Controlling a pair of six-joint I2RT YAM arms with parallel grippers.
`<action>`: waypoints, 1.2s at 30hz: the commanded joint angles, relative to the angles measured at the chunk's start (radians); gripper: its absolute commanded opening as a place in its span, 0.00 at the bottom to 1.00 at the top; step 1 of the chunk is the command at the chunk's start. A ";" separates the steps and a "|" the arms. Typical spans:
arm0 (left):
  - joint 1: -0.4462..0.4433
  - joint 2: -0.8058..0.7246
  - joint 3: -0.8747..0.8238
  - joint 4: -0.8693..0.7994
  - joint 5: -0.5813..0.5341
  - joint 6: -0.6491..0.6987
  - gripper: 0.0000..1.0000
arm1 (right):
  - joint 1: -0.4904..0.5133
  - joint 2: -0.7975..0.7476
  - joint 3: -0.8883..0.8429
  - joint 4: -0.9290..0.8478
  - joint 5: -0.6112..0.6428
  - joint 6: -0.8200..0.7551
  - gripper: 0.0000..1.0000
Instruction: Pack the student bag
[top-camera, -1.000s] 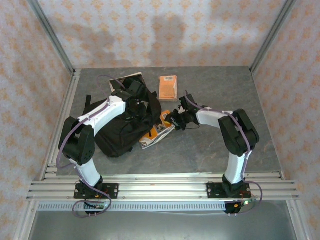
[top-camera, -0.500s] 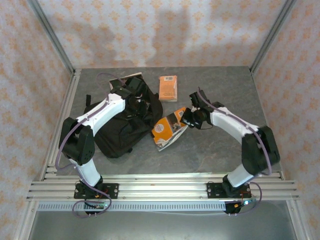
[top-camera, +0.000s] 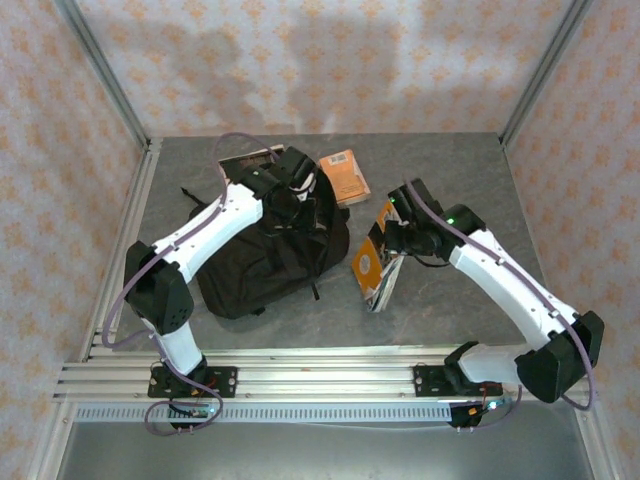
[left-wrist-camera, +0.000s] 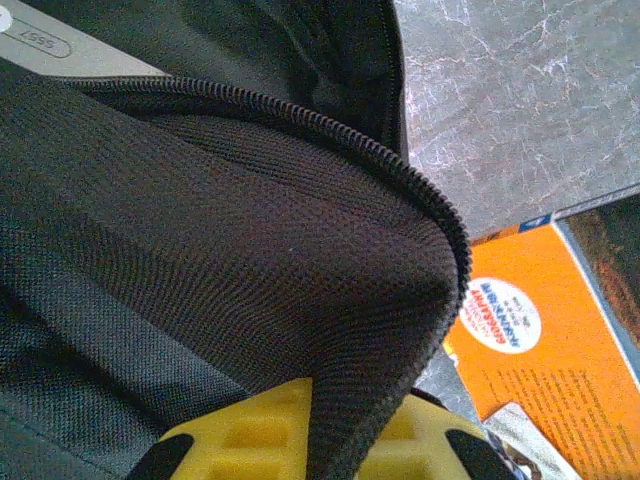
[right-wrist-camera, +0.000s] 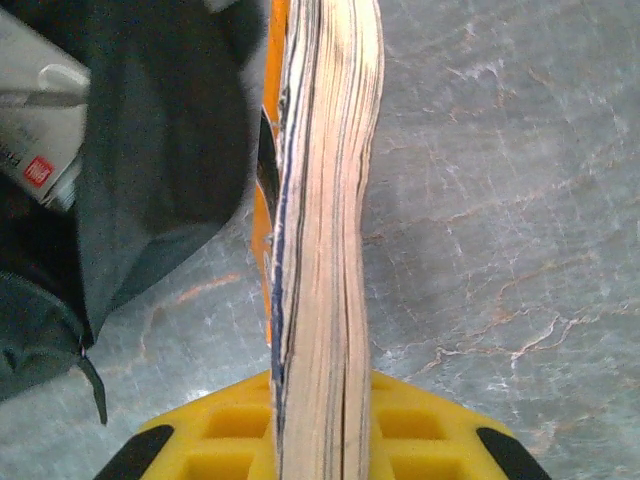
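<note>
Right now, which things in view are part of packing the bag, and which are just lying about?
In the job:
- large soft black fabric backpack, its zip edge pinched by the left hand
- thick orange-covered book, held upright in the right hand

Lying about, possibly packed later:
- smaller orange book, flat beyond the backpack
- pale book, partly hidden at the backpack's far edge

Grey marbled tabletop (top-camera: 450, 170). Orange paperback (top-camera: 345, 176) lies flat, upper centre of the top view. Second orange-covered book (top-camera: 367, 262) is up on edge, right of centre, with its page block (right-wrist-camera: 325, 250) vertical mid-frame. Pale book corner (top-camera: 245, 158) upper left. Aluminium rails (top-camera: 320, 375) along the bottom.
</note>
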 joint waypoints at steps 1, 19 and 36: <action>0.005 -0.027 -0.011 -0.013 0.022 -0.001 0.00 | 0.053 -0.014 0.010 -0.100 0.118 -0.085 0.00; 0.013 -0.261 0.066 -0.047 0.050 0.021 0.00 | 0.086 -0.209 0.191 0.119 0.201 -0.008 0.00; 0.068 -0.242 0.174 -0.009 0.140 -0.011 0.00 | 0.010 -0.229 -0.192 0.601 -0.231 0.437 0.00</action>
